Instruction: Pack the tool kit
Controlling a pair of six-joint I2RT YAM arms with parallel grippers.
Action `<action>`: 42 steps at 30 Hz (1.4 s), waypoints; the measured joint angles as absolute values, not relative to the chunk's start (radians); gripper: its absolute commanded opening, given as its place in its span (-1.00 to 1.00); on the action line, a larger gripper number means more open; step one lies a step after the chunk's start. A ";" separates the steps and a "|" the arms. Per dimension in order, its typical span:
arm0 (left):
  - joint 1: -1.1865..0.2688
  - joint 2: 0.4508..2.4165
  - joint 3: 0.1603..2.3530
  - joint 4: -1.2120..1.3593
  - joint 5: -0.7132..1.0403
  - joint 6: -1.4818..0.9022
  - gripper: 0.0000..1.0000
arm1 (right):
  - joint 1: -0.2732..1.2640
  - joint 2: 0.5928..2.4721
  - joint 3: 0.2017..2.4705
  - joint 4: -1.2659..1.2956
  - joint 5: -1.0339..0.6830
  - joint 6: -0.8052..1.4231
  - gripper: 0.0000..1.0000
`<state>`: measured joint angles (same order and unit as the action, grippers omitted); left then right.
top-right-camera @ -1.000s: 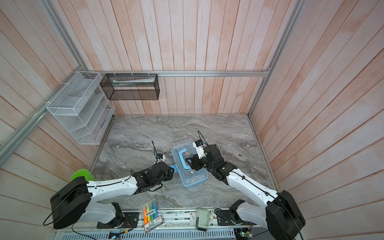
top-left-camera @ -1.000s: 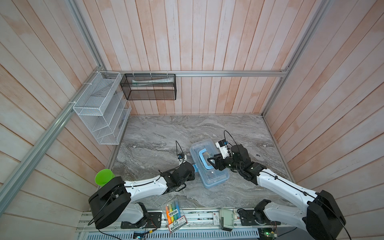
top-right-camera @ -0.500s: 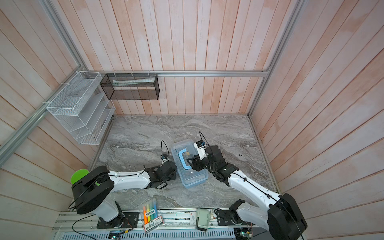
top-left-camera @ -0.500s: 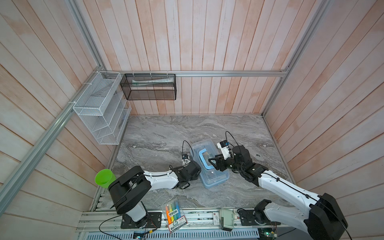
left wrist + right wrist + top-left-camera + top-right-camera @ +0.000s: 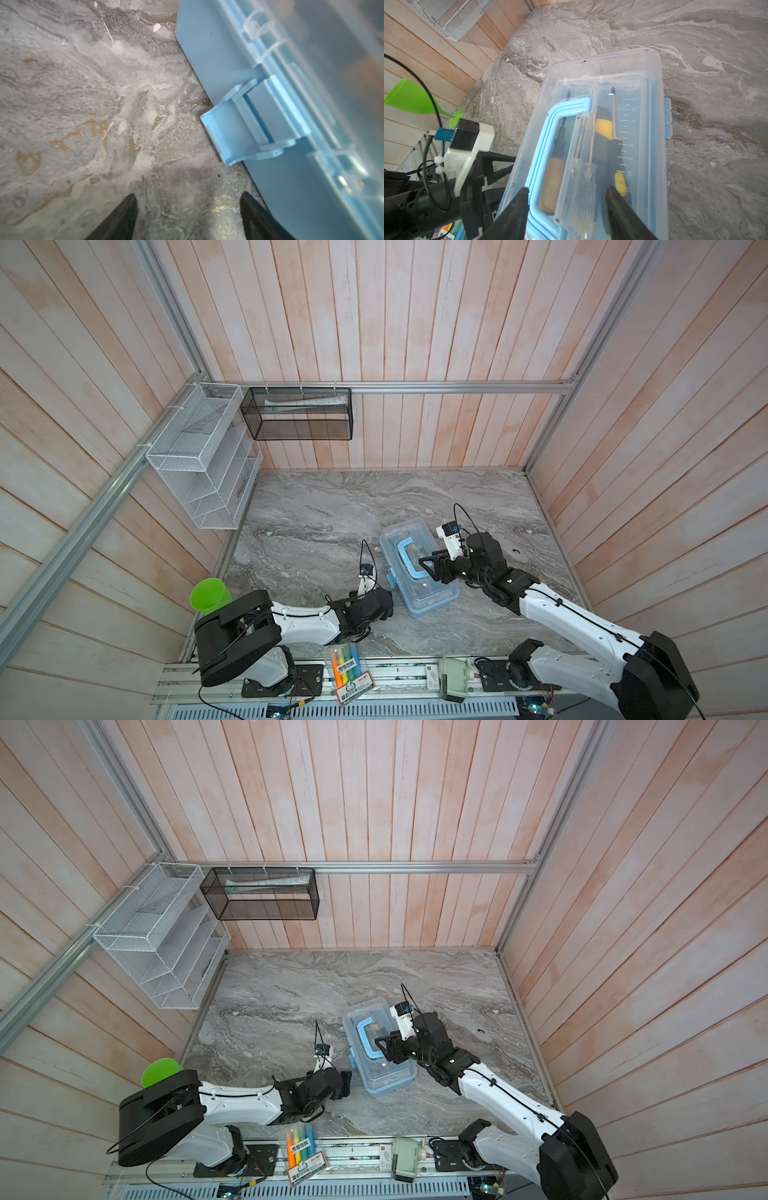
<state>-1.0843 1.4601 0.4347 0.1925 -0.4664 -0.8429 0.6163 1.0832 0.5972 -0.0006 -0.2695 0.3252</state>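
1. tool case [image 5: 424,597] [image 5: 388,1077] sits on the marble tabletop [image 5: 332,510] towards the front, clear lid on, long axis slanted, btw the two arms in both top views
2. left gripper [image 5: 188,199] – fingers spread apart w/ only bare marble btw them, holding nothing; it's low by the table, just beside the case's side wall and near the latch [image 5: 239,133]
3. latch flap sticks out at an angle from the wall, not flat against it
4. right gripper [image 5: 566,190] is over the lid, fingers wide apart either side of the long bar of the blue handle [image 5: 545,145], which lies folded flat – clamps nothing; can't tell if the tips touch the lid
5. seen thru the lid: yellow/black screwdriver [image 5: 603,124], orange-handled screwdriver [image 5: 552,182], clear-handled screwdriver [image 5: 586,187]
6. off the marble: highlighter pack [image 5: 347,664] on the front rail, green stemmed cup [image 5: 210,593] by the left arm's base
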 measured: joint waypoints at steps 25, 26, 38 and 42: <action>-1.106 1.563 0.380 0.566 -0.489 -0.548 0.67 | 0.616 1.082 0.597 -0.004 -0.267 0.325 0.22; -1.104 1.575 0.382 0.567 -0.496 -0.542 0.67 | 0.616 1.082 0.597 -0.004 -0.267 0.325 0.22; -1.060 1.633 0.416 0.560 -0.533 -0.548 0.67 | 0.616 1.069 0.589 -0.005 -0.266 0.334 0.22; -1.058 1.633 0.419 0.536 -0.539 -0.574 0.67 | 0.616 1.069 0.589 -0.004 -0.266 0.337 0.22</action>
